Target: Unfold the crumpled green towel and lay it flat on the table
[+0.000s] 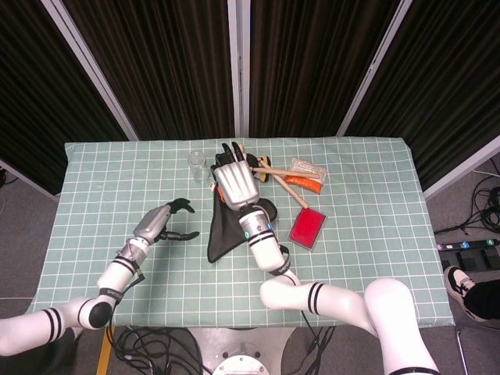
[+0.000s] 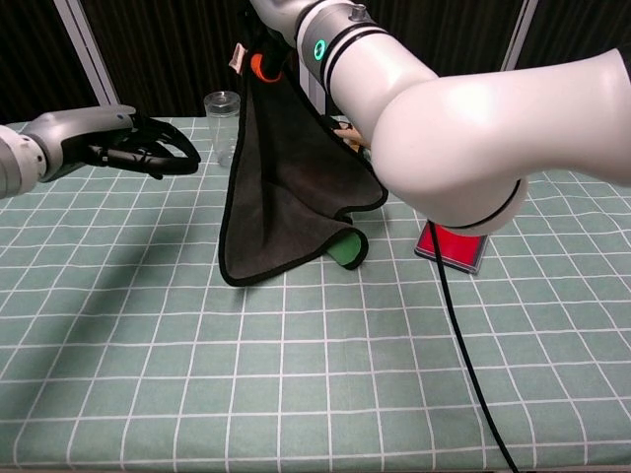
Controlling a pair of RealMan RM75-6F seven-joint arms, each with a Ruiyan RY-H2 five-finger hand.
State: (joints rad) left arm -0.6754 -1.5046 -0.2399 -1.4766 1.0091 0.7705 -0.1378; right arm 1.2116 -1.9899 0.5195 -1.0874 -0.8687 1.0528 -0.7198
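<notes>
Our right hand grips the green towel by its top edge and holds it hanging above the table, its lower corner touching the cloth just in front of the clear glass. Our left hand hovers to the towel's left, fingers spread apart and holding nothing. To the right of the towel lie a red pad, wooden sticks and a small packet. A pale green checked cloth covers the table; dark curtains with white frame bars stand behind it.
</notes>
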